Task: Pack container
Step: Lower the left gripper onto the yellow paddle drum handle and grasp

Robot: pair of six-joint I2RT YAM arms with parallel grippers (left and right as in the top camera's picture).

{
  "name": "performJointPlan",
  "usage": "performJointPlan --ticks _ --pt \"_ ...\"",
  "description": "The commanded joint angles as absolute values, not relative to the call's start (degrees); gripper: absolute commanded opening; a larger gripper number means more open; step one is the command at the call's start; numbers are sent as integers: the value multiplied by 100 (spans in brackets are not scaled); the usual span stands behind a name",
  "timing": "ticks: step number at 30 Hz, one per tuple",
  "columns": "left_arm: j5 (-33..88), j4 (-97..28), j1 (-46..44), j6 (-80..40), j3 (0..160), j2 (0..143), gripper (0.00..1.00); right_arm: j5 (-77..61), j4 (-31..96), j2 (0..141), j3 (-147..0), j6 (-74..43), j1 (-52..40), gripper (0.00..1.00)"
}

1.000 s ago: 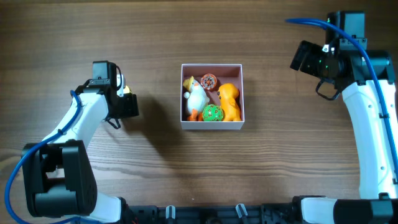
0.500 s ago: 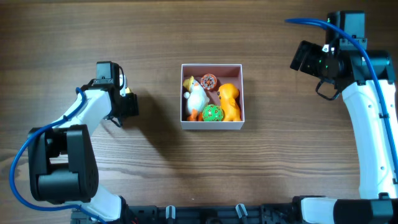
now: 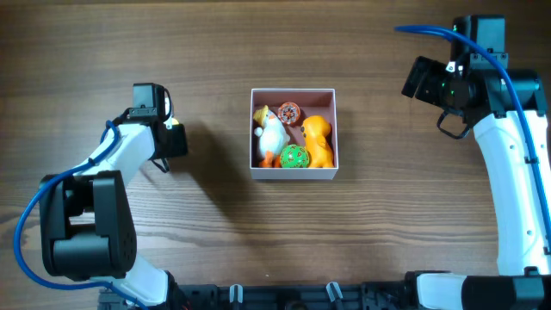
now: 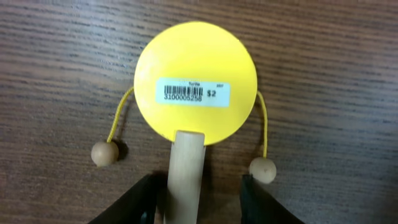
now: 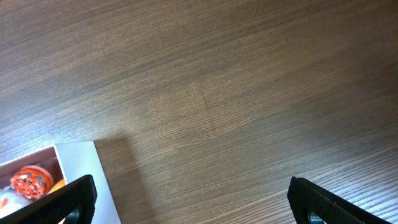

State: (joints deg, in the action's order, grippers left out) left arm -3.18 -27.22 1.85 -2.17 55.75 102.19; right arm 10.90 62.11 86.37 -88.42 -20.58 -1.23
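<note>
The container [image 3: 293,173], a white box with a pink inside, sits mid-table and holds a white duck [image 3: 272,133], an orange figure [image 3: 318,138], a green ball [image 3: 294,156] and a red ball [image 3: 290,112]. To its left, my left gripper [image 3: 175,139] stands over a yellow drum toy [image 4: 195,81] lying flat, with a barcode sticker and two beads on strings. My left gripper [image 4: 198,185] is open, its jaws either side of the drum's wooden handle [image 4: 185,174], with a gap on the right. My right gripper [image 5: 193,199] is open and empty, right of the container's corner [image 5: 78,165].
The wooden table [image 3: 387,215] is bare around the box. The right arm [image 3: 516,172] stands along the right edge and the left arm's base [image 3: 82,241] at the front left.
My left gripper's jaws have narrowed round the drum's handle, and the gripper has moved slightly down. The right arm and the box have not moved.
</note>
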Motion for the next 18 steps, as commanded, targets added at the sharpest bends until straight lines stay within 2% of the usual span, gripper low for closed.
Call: performJointPlan --ticks 1,5,9,14,18 --pt "-375 -2676 200 -169 5540 10287 37 1044 6193 8678 -8853 -2102 -126 100" --pt "-375 -2744 200 -169 5540 10287 28 1044 6193 8678 -8853 -2102 -126 100" --pt "-375 -2783 200 -172 5540 10287 24 1044 6193 8678 -8853 -2102 -126 100" --pt "-375 -2783 200 -172 5540 10285 7 1046 6193 8678 -8853 -2102 -126 100" --pt "-377 -2783 200 -172 5542 10274 4 1044 6193 8678 -8853 -2104 -126 100"
